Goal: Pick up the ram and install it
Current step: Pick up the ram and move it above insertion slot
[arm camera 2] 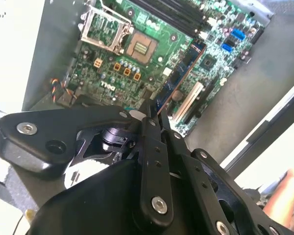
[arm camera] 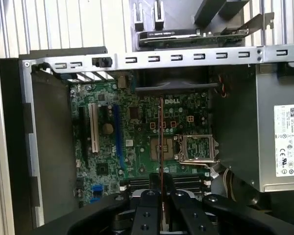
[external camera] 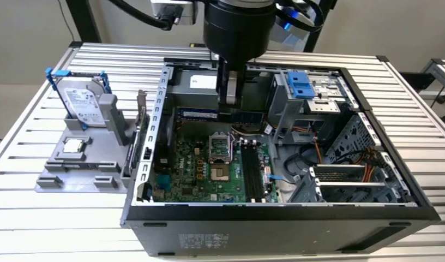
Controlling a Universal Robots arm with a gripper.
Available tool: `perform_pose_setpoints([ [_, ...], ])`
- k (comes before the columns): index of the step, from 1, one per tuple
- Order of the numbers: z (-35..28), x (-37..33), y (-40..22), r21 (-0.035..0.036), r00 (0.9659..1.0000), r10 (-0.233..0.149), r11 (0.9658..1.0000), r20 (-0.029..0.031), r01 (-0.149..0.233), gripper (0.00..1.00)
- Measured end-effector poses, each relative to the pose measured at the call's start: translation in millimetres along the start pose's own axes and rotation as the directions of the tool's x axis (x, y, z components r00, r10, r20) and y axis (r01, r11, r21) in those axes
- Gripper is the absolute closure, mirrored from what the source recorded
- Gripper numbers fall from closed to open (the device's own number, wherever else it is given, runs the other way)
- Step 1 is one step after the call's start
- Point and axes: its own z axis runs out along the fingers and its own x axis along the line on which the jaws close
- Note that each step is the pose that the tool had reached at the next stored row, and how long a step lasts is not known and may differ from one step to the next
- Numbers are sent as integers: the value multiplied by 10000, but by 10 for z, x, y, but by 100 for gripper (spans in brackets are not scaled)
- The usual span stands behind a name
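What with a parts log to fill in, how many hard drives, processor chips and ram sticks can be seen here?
hard drive: 1
processor chip: 1
ram: 1, held in the gripper
Total: 3

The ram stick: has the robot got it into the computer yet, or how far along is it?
Done: the ram is picked up, clamped in the gripper. In hand: the gripper holds it inside the open case, above the motherboard. Left: it is not yet installed. The long black memory slots lie empty, and the stick hangs clear of them.
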Motion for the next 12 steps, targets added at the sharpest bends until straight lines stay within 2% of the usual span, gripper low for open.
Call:
perform_pose_setpoints([
  [12,-5,-27,-285,-26,10000,0,10000,-2,0,100],
])
